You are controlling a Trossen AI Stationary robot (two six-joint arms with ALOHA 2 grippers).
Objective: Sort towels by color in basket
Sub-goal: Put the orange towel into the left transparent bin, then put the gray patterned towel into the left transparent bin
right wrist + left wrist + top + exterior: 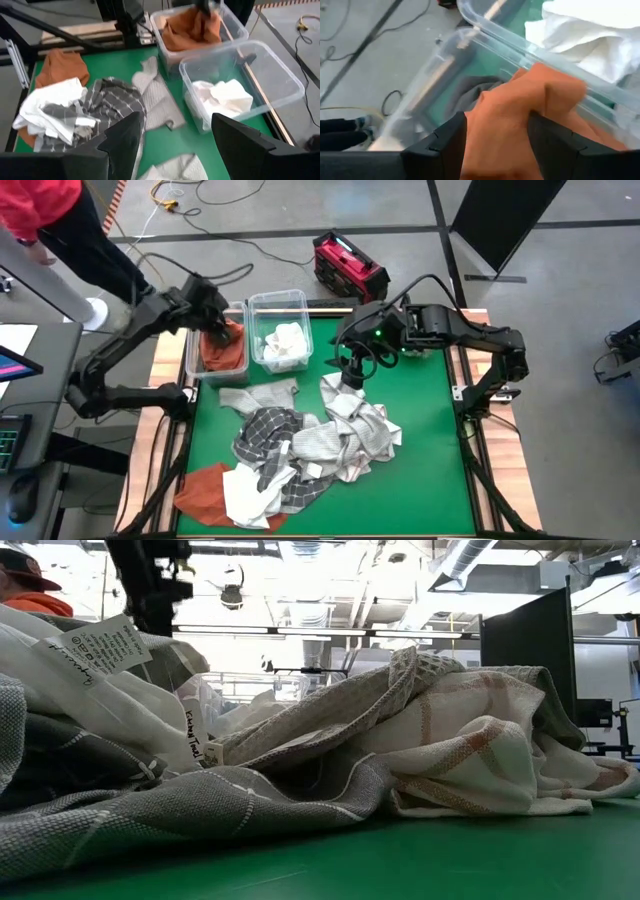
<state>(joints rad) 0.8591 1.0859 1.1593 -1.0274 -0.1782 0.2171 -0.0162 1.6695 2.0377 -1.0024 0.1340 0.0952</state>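
Observation:
Two clear bins stand at the table's far left. The left bin (pixel 193 360) holds a rust-orange towel (pixel 226 352) lying over a dark grey one (pixel 470 95). The right bin (pixel 278 300) holds a white towel (pixel 283 345). My left gripper (pixel 218 328) is over the left bin, shut on the orange towel (pixel 505 100). A pile of checked, grey and white towels (pixel 300 442) lies mid-table, and another orange towel (pixel 200 485) lies at its near left. My right gripper (pixel 348 375) hangs open above the pile's far end, with nothing between its fingers (pixel 122 137). My left gripper pinches a bunched-up fold of the orange towel (pixel 497 135) between its two fingers (pixel 445 145). They come from above, slanting down. The towel rises in a peak to the gripper (pixel 202 17), while its lower part (pixel 175 37) lies in the left bin.
A red case (pixel 348 265) and cables lie on the floor beyond the far edge. A person in red (pixel 45 210) stands at the far left. The green mat (pixel 430 480) is bare on the right. In the low view the pile (pixel 300 740) fills the near ground.

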